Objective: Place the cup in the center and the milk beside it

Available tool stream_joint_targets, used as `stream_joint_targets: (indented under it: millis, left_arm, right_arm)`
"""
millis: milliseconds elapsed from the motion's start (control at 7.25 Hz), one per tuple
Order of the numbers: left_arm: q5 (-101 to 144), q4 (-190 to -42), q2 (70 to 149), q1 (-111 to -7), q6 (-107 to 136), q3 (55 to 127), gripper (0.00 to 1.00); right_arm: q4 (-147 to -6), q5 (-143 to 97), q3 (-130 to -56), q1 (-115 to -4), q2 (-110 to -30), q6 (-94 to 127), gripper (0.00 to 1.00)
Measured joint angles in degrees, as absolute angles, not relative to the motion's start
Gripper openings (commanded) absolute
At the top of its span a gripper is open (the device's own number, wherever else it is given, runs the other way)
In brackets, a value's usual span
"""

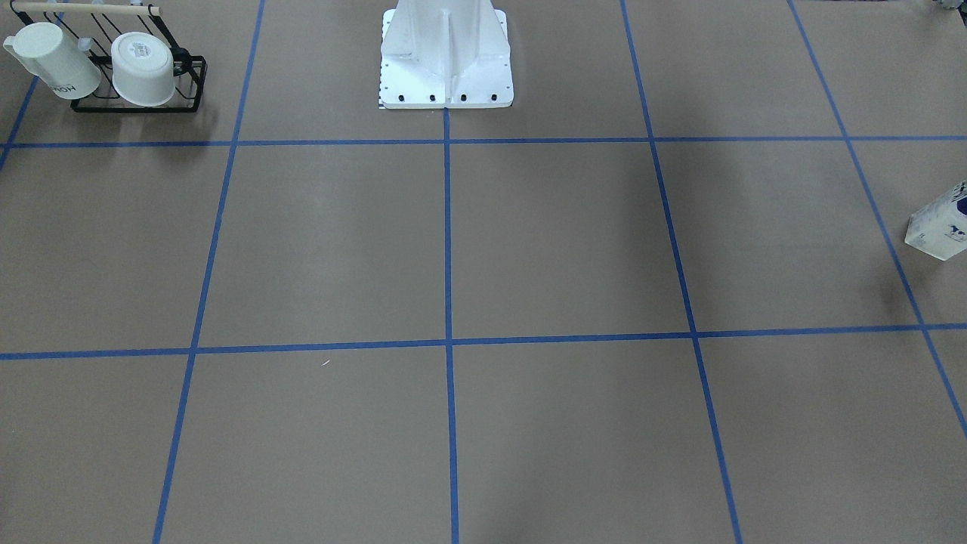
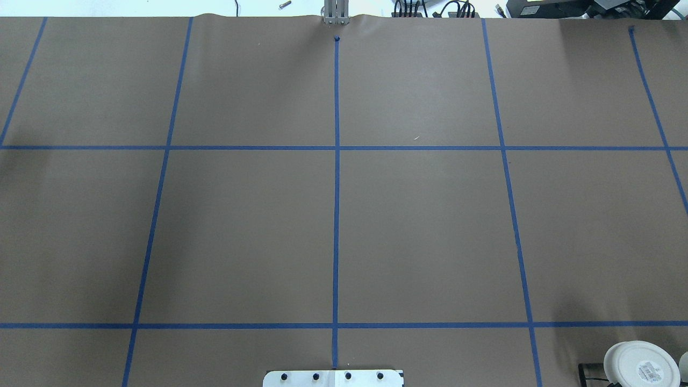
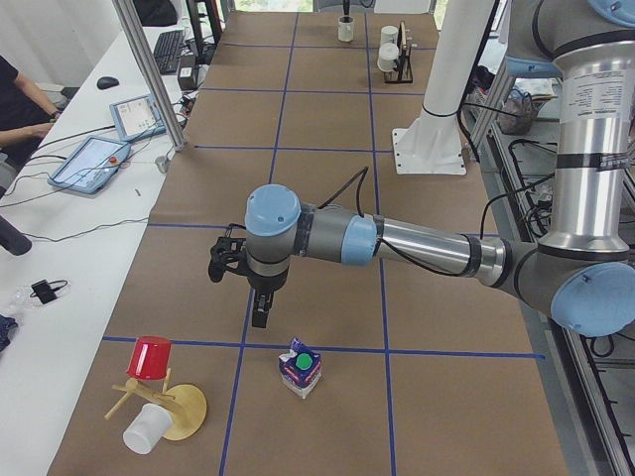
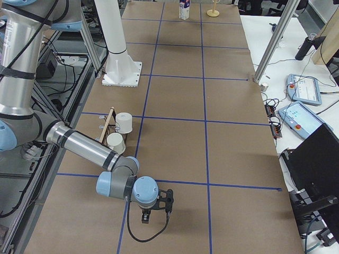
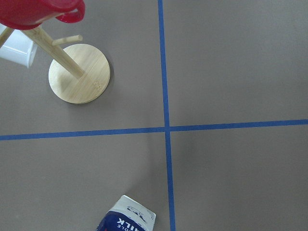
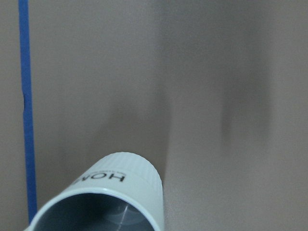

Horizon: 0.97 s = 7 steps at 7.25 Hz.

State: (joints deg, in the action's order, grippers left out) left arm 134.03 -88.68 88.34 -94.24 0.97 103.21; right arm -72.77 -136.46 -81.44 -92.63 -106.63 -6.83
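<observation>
We find the cup [image 1: 57, 60] tilted on a black rack [image 1: 189, 83] at the right end of the desk [image 1: 574, 242], near the right arm [image 4: 85, 148]. The milk [image 3: 300, 369] stands upright at the left end, near the left arm [image 3: 417, 243]. Whether the left jaws or the right jaws are spread, we cannot tell.

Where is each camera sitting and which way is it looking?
Front-facing: across the table, facing the robot's base; no arms.
Overhead: behind the robot, looking down on the table; the base and a white cup on the rack show.
Left: table's left end; left arm near, left gripper by the milk.
Right: table's right end; right arm and right gripper near.
Left wrist: down at the milk; no fingers.
Right wrist: at the cup; no fingers.
Shared: left and left wrist views both show the milk.
</observation>
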Motion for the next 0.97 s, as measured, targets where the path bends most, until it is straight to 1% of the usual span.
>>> stream_joint_targets:
  millis: [138,552,966]
  left_arm:
    - [134.08,-88.68,88.34,-94.27,0.95,103.21,0.98]
    - [134.12,-88.7,88.33,-94.3,0.88,103.12,0.98]
    - [134.12,-88.77,88.22,-94.31,0.88,103.12,0.98]
  right_arm:
    - [-72.76,-136.57,-81.07,-92.48,-106.62,-7.43,0.0]
    - [-72.84,-137.1,-80.36,-92.36,-105.39,-9.93,0.0]
    - [-73.74,-143.38,-80.32,-92.47,-100.48,-8.97,0.0]
